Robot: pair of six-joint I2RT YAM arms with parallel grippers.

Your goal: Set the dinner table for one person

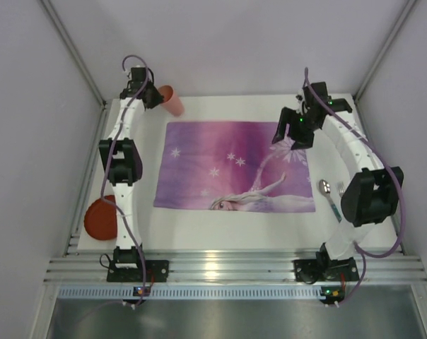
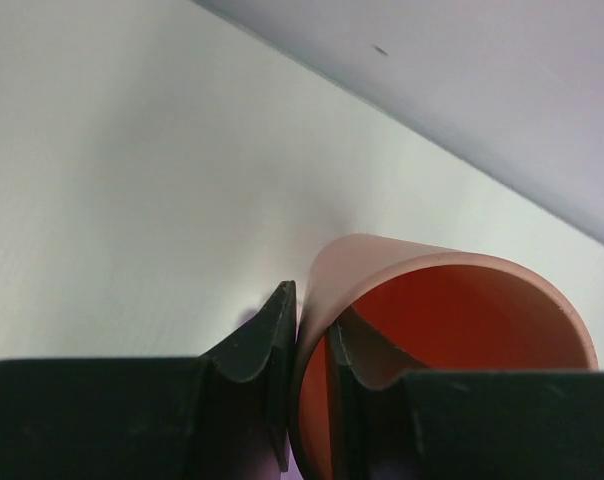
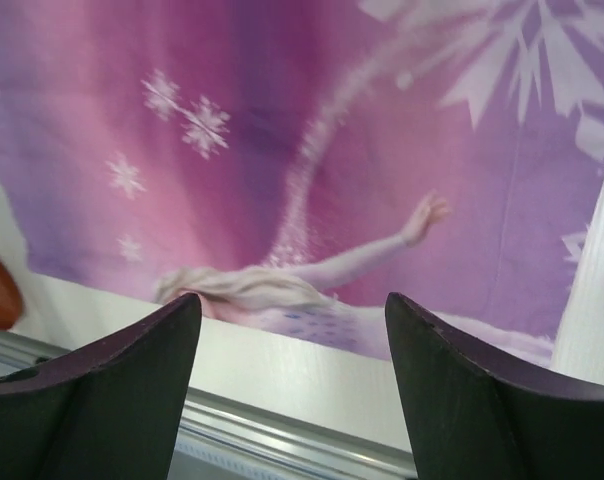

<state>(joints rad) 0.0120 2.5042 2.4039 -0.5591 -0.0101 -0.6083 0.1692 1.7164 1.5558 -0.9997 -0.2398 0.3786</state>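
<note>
the left gripper (image 2: 312,350) is pinching the side of an orange cup (image 2: 452,300). one black finger (image 2: 260,345) is on the outside of the cup and the other is inside it. the thin wall is squeezed tight between them. the open mouth of the cup faces the wrist camera. seen from above, this gripper and the cup are at the far left corner of the dinner table (image 1: 227,229), just past the far left corner of the placemat (image 1: 227,166). i cannot tell if the bottom of the cup touches the table or not.

the right gripper (image 3: 292,370) is spread wide and has nothing between its two dark fingers (image 3: 122,385). it hangs over the far right part of the placemat, above the white snowflake picture.

the placemat is purple and pink with a princess and little stars on it. it lies flat in the middle of the big white dinner table.

a silver spoon (image 1: 329,194) lies on the bare table just beside the right edge of the placemat. the right arm hides part of its handle.

a round red plate (image 1: 99,217) sits at the near left side of the table, apart from the placemat. the left arm covers part of it.
</note>
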